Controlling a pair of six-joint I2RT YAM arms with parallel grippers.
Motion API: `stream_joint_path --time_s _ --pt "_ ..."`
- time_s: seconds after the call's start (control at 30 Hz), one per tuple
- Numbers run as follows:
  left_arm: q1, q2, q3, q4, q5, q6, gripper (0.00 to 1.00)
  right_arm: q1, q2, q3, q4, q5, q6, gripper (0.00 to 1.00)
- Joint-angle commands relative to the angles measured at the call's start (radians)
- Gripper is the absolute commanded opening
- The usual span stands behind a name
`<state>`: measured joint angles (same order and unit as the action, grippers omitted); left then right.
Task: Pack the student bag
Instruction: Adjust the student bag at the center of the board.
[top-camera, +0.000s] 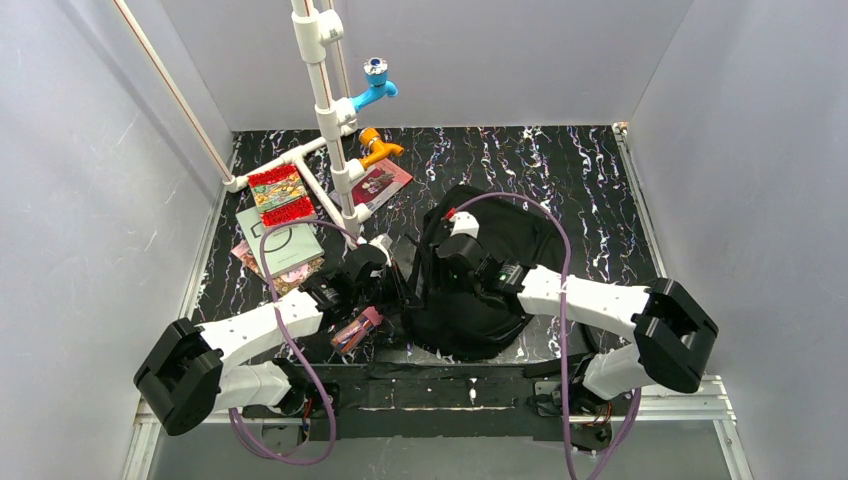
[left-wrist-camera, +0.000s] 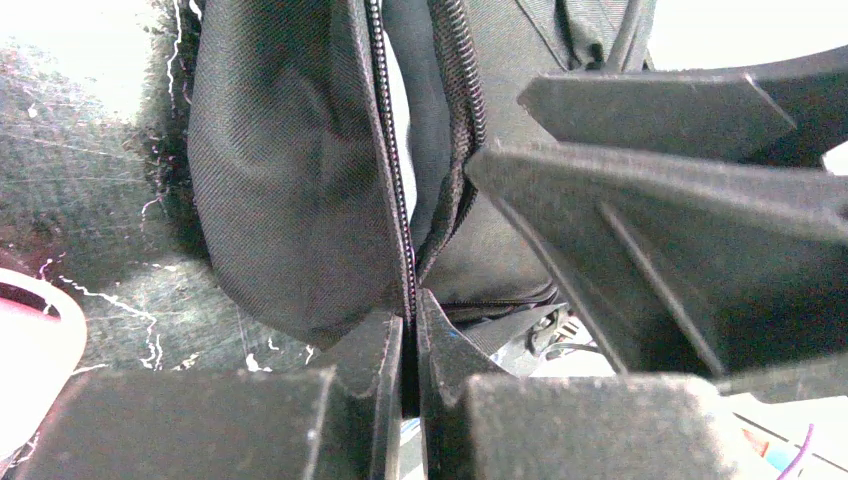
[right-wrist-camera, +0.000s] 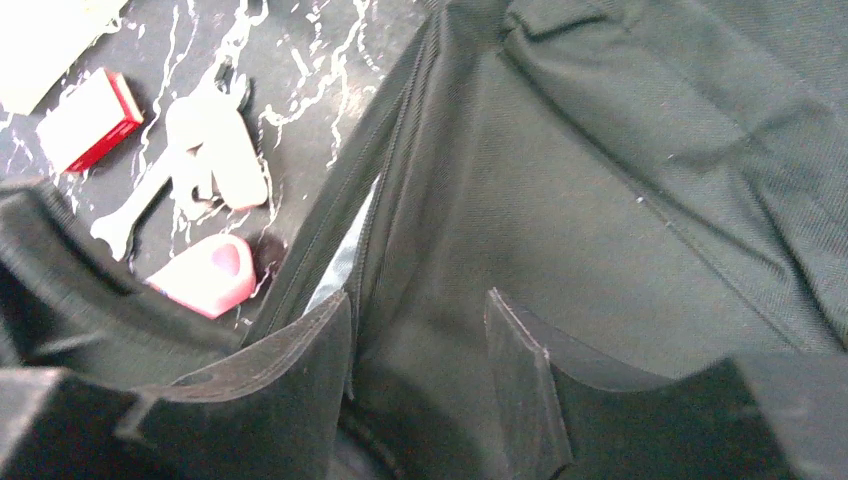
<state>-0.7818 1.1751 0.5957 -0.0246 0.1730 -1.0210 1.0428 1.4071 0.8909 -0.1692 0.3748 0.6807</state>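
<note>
the black backpack (top-camera: 480, 290) lies near the middle of the desk (top-camera: 590, 180), toward the near edge, its long axis running from near edge to far edge. which end is the top i cannot tell. the left claw (left-wrist-camera: 410, 350) is pinched together on the bag's zipper edge at its left side. the right claw (right-wrist-camera: 420, 370) hangs over the bag's fabric with its fingers apart, holding nothing. a pink case (top-camera: 357, 330) lies just left of the bag.
</note>
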Motion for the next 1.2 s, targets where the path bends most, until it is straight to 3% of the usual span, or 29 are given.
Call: stream_joint_path --time_s 0.0,0.2,0.3,0.37,0.5,0.6,0.73,0.9,1.07,1.17 --pt "0.012 -0.002 -0.010 0.071 0.030 0.006 0.00 -0.038 0.020 -0.020 0.127 -0.093 0.050 0.58" --pt "0.015 0.025 0.012 0.071 0.045 0.031 0.00 -0.038 0.063 -0.029 0.159 -0.154 0.032 0.66" --pt "0.018 0.037 0.022 0.069 0.049 0.043 0.00 -0.038 0.102 -0.051 0.200 -0.176 0.039 0.63" --pt "0.022 0.044 0.025 0.067 0.050 0.047 0.00 -0.038 0.122 -0.051 0.183 -0.177 0.026 0.50" --pt "0.027 0.058 0.028 0.003 0.015 0.060 0.00 -0.099 0.027 0.022 -0.076 -0.057 -0.097 0.01" --pt "0.040 0.095 0.035 -0.068 -0.047 0.121 0.00 -0.214 -0.106 0.030 -0.180 0.001 -0.186 0.01" --pt "0.047 0.238 0.137 -0.089 -0.017 0.214 0.05 -0.327 -0.195 0.038 -0.153 -0.208 -0.269 0.01" --pt "0.046 0.364 0.251 -0.068 0.027 0.216 0.10 -0.446 -0.241 0.093 -0.109 -0.479 -0.097 0.01" --pt "0.046 0.426 0.324 -0.086 0.025 0.257 0.25 -0.643 -0.228 0.070 0.137 -0.891 0.227 0.01" --pt "0.042 0.439 0.333 -0.037 0.109 0.289 0.44 -0.708 -0.205 0.075 0.212 -0.943 0.284 0.01"
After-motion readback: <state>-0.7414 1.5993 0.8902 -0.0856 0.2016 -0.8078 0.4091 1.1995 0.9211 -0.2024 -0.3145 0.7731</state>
